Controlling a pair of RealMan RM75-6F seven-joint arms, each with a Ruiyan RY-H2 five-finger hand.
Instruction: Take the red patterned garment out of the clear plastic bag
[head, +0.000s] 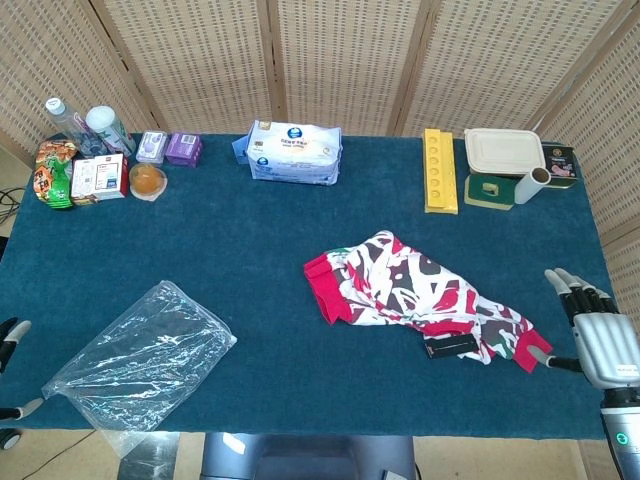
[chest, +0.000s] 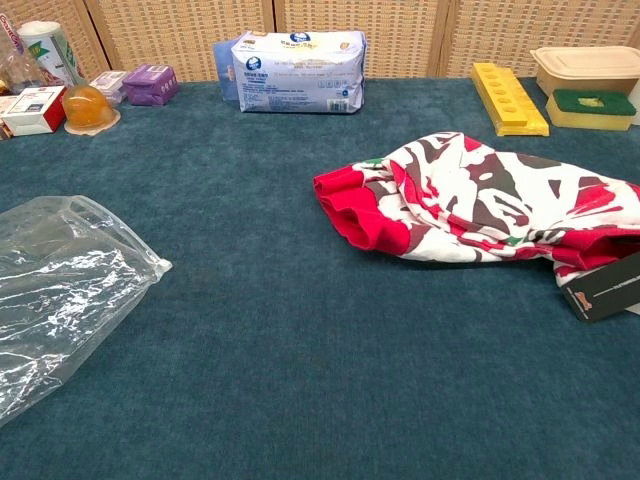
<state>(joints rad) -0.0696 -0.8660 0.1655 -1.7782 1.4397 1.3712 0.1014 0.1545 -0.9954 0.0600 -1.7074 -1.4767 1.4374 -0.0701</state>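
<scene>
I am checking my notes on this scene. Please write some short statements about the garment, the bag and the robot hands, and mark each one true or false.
1. The red patterned garment lies on the table, fully outside the clear plastic bag. True.
2. The right robot hand grips the garment. False: it holds nothing, fingers apart, at the table's right edge.
3. The bag lies left of the garment. True.
4. A black tag lies inside the bag. False: it lies at the garment's near edge.

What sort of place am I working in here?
Likely a staged test table rather than a home: dark blue cloth-covered table, woven screen panels behind, and assorted goods lined along the back, like the wipes pack.
</scene>
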